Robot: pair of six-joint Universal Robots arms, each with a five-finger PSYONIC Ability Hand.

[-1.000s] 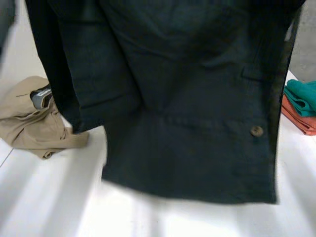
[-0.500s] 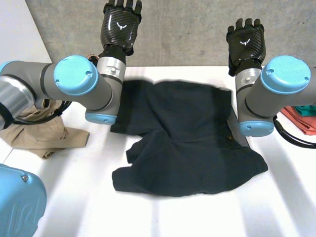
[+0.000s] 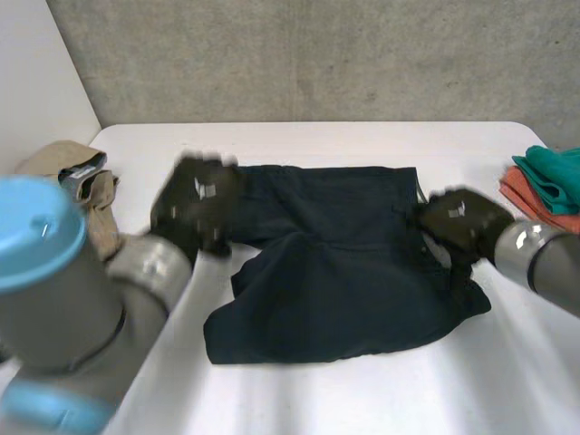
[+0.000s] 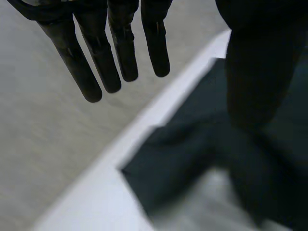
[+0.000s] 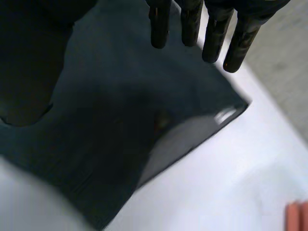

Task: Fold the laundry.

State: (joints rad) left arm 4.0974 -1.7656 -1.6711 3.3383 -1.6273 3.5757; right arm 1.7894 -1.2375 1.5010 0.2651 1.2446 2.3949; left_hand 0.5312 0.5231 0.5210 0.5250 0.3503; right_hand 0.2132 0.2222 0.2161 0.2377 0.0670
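Observation:
A dark navy garment [image 3: 344, 272] lies spread and rumpled in the middle of the white table [image 3: 362, 399]. My left hand [image 3: 195, 207] hangs over its left edge near the far corner. In the left wrist view its fingers [image 4: 110, 53] are straight and hold nothing, with a corner of the garment [image 4: 192, 163] below them. My right hand [image 3: 460, 222] is over the garment's right edge. In the right wrist view its fingers [image 5: 207, 29] are straight and apart above the dark cloth [image 5: 120, 120], gripping nothing.
A beige garment [image 3: 86, 181] lies bunched at the table's left edge. Folded teal cloth [image 3: 553, 177] sits on orange cloth [image 3: 544, 204] at the right edge; the orange cloth [image 5: 296, 214] also shows beyond the garment's corner. A concrete wall stands behind the table.
The garment, held up a second ago, was dropped flat on the table. Both hands, raised and open half a second ago, have come down to the garment's left and right edges.

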